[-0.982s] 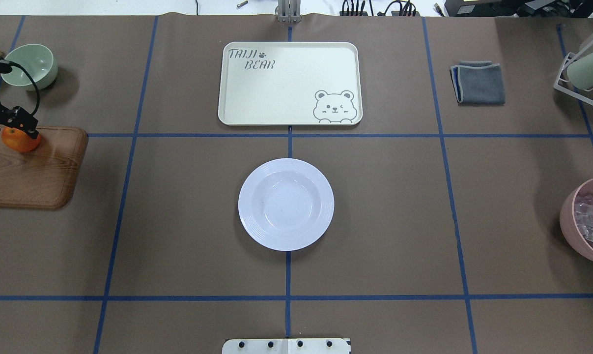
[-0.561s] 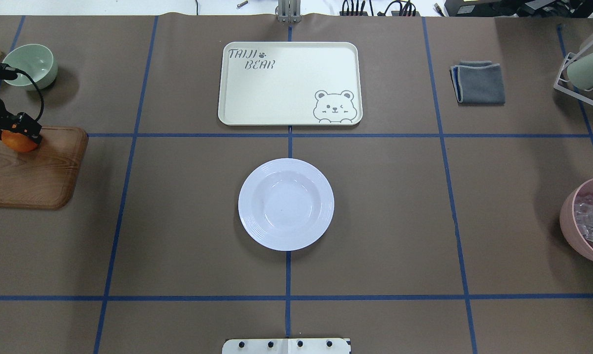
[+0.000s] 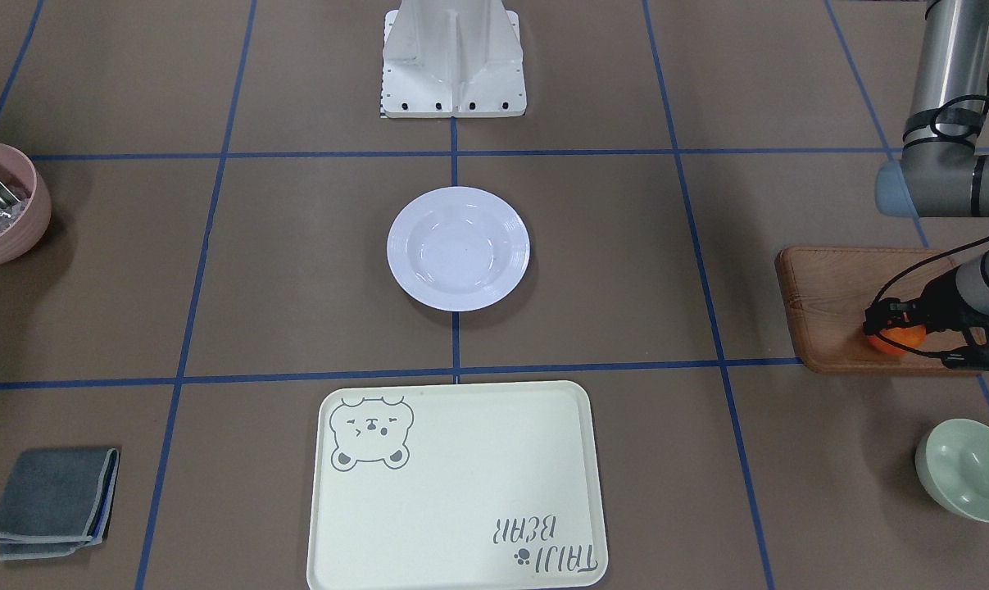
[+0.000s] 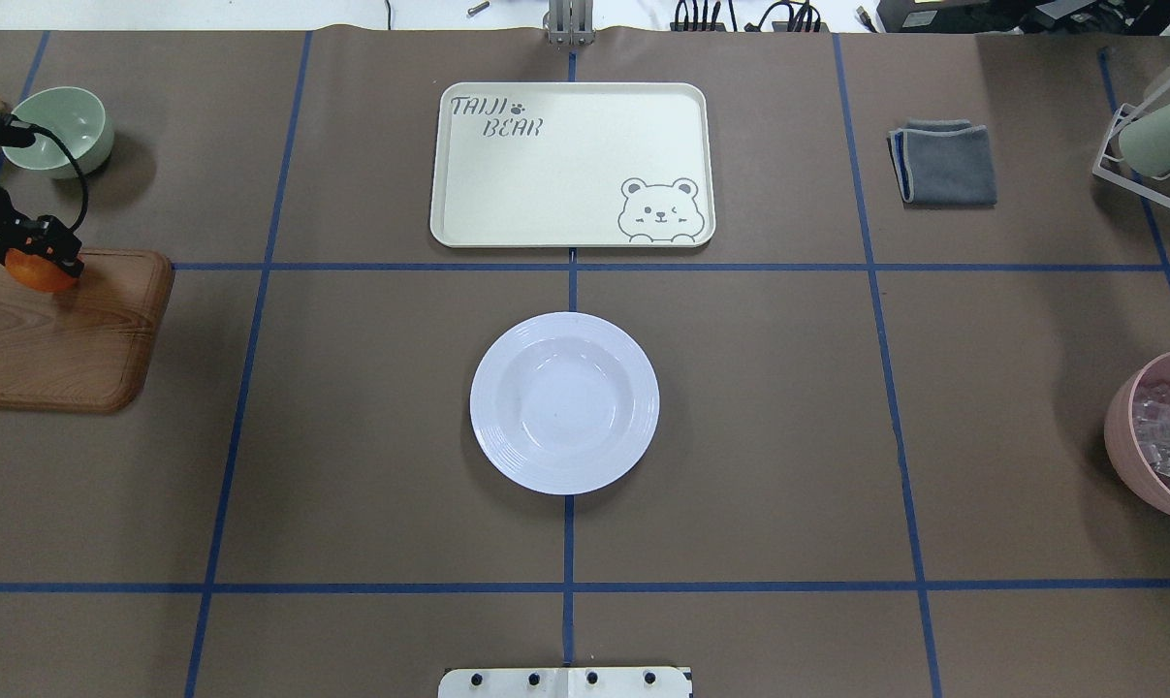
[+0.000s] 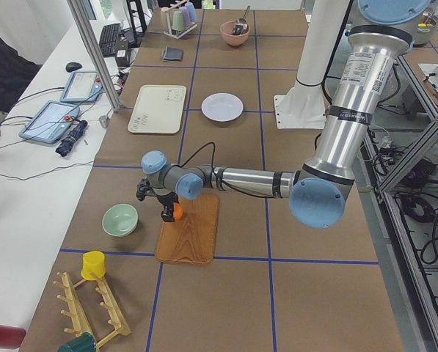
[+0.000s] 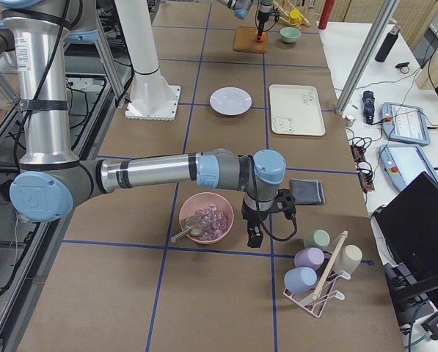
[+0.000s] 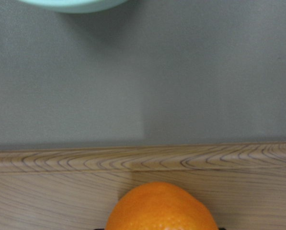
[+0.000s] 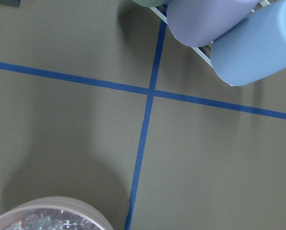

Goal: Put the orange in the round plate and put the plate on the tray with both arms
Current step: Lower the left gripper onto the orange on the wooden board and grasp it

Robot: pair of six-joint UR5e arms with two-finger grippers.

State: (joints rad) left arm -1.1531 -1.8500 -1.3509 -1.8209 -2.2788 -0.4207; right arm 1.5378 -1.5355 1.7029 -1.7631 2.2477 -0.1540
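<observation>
The orange [image 4: 36,273] is at the far edge of the brown wooden board [image 4: 71,339], at the table's left end. My left gripper [image 4: 36,260] is shut on the orange [image 3: 895,340], one black finger on each side. The left wrist view shows the orange [image 7: 162,208] at the bottom, over the board's edge. The round plate [image 4: 564,402] is white and empty and lies in the table's middle. Beyond it lies the cream tray [image 4: 565,165], also empty. My right gripper [image 6: 254,236] shows only in the exterior right view; it is empty, but I cannot tell whether it is open or closed.
A pale green bowl [image 4: 61,126] stands just past the board. At the right end are a pink bowl [image 4: 1161,436] with clear pieces, a folded grey cloth [image 4: 943,162] and a rack of cups [image 4: 1152,145].
The left gripper and the orange have shifted a little toward the board's far edge. The plate and tray have not moved.
</observation>
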